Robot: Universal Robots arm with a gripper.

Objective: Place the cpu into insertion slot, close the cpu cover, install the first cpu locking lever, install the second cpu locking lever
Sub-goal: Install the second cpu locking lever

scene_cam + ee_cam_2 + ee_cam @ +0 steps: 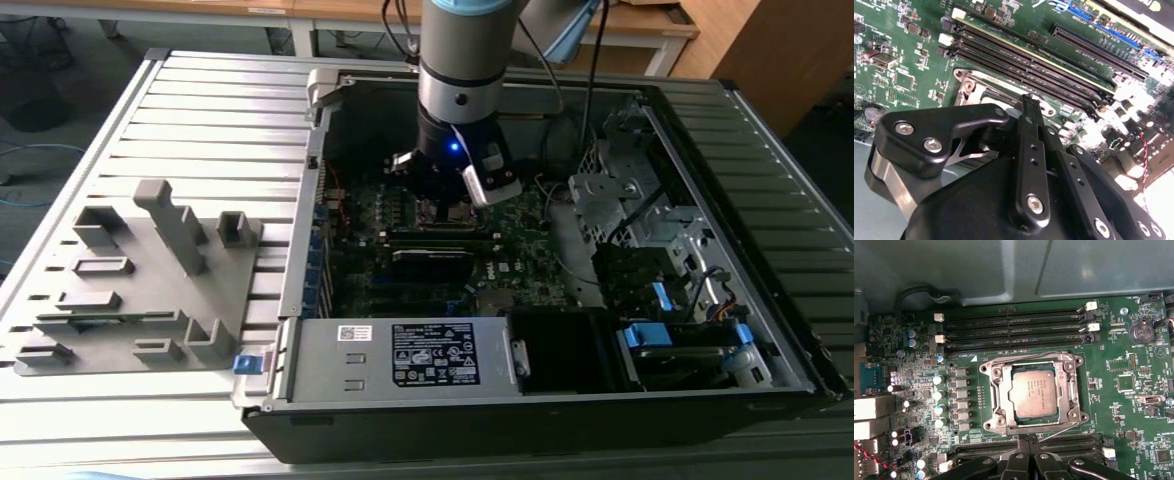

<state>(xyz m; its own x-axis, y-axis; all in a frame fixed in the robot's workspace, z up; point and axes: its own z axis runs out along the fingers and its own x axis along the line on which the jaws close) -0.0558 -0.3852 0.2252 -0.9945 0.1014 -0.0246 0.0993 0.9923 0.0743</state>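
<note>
The cpu (1033, 394), a dull silver square chip, lies flat in its socket on the green motherboard. The cpu cover (1070, 390), a silvery metal frame, is folded down around it. One thin wire locking lever (1019, 358) runs along one side of the frame and a second (1059, 427) along the opposite side. My gripper (1027, 440) hovers just off the socket's edge, its black fingers together with nothing between them. In the second wrist view the gripper (1027, 100) points down at a corner of the socket (971, 82). In the exterior view the gripper (447, 205) hangs inside the open computer case.
Black memory slots (1014, 325) flank the socket on two sides, and a row of capacitors (939, 390) stands beside it. A grey part holder (134, 280) lies on the slatted table at the exterior view's left. The power supply (400, 355) and drive cage (641, 210) crowd the case.
</note>
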